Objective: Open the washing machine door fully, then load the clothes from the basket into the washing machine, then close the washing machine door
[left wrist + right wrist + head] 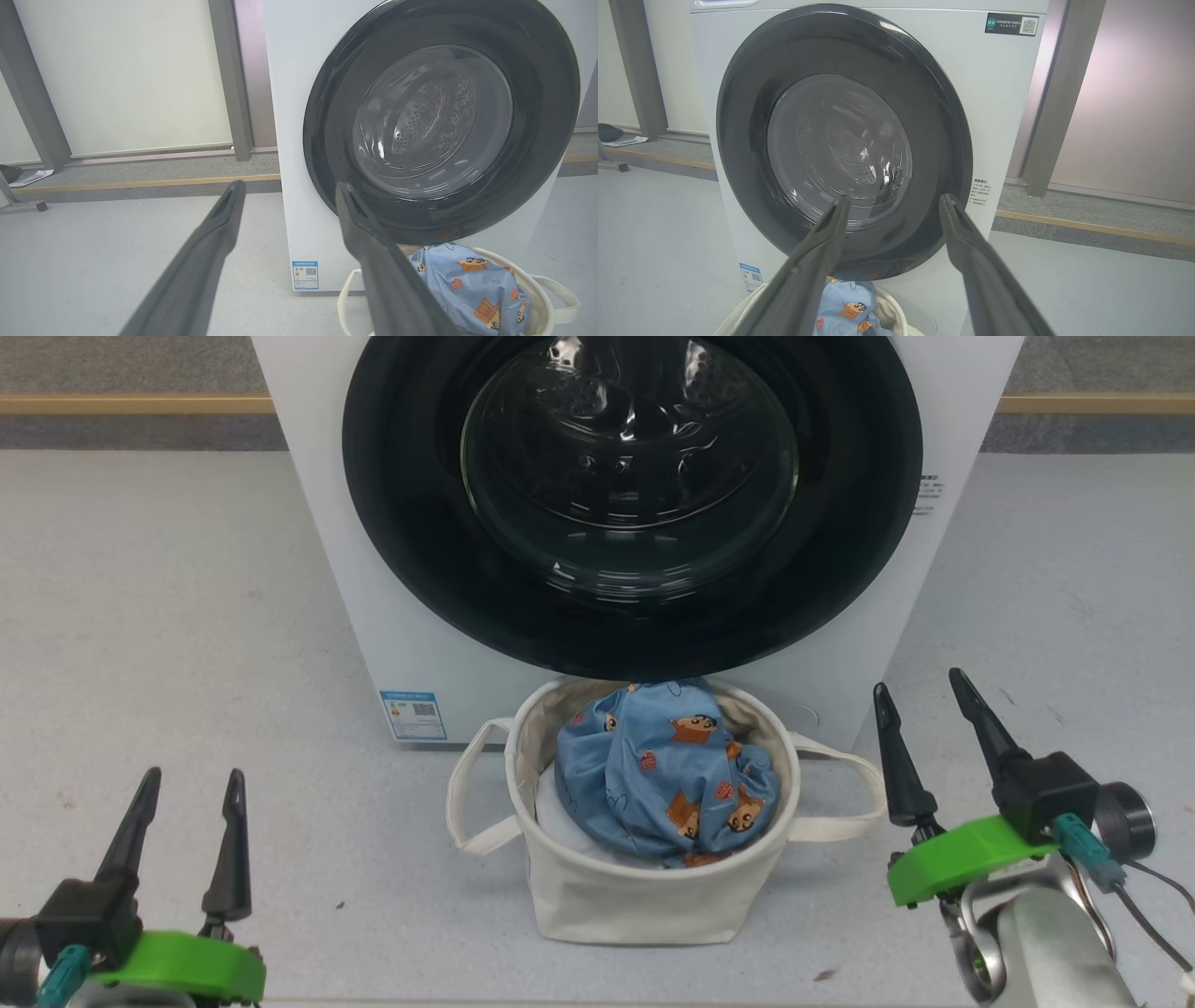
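- Grey floor (pixel 187 616) carries the white washing machine (pixel 317 523); its black-rimmed washing machine door (pixel 401 523) is shut.
- The basket (pixel 635 905) stands just before it, between the left tool (pixel 194 772) and the right tool (pixel 917 679), both spread and empty.
- The clothes (pixel 653 775), blue cartoon print, lie bunched inside.

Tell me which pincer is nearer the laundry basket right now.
Right. The right pincer hovers open just off the right side of the canvas basket, fingers beside its loop handle. The left pincer is open farther off to the basket's left, with floor between.
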Available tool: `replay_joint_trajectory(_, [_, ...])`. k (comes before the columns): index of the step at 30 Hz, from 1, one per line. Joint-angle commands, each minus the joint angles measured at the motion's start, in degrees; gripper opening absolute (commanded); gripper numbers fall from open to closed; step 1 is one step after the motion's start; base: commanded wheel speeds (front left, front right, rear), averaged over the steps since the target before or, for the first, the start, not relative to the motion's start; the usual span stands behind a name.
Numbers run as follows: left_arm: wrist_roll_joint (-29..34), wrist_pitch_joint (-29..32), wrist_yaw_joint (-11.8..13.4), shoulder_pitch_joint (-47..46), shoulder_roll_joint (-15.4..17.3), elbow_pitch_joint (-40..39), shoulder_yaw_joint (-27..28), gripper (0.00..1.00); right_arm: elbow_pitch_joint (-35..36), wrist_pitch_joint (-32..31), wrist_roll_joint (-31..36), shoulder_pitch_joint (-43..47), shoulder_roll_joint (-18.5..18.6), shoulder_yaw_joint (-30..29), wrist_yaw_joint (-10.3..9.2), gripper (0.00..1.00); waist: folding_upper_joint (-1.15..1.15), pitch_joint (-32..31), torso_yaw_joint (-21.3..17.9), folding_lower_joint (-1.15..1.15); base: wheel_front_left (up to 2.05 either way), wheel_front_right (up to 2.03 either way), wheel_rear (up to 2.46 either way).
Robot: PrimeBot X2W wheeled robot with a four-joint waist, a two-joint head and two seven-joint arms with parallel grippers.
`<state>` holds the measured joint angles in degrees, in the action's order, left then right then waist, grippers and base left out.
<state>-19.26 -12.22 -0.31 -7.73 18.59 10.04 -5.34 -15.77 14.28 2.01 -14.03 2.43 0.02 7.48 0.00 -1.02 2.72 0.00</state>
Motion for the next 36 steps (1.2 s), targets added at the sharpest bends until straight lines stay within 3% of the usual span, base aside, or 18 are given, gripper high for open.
replay_joint_trajectory(1, [-0.4, -0.6, 0.0, -3.8, 2.0, -1.5, 2.4, 1.0, 1.9, 0.7, 0.0, -2.7, 0.4, 1.4, 0.01, 1.0, 0.0, 0.0, 0.0, 0.0, 0.0, 0.0, 0.0])
replay_joint_trajectory(36, [-2.4, 0.4, -0.5, -4.7, 2.7, 0.2, 0.6, 1.0, 1.4, 0.7, -3.6, -2.8, 0.4, 2.0, 0.01, 1.0, 0.0, -0.3, -0.1, 0.0, 0.0, 0.13, -0.12])
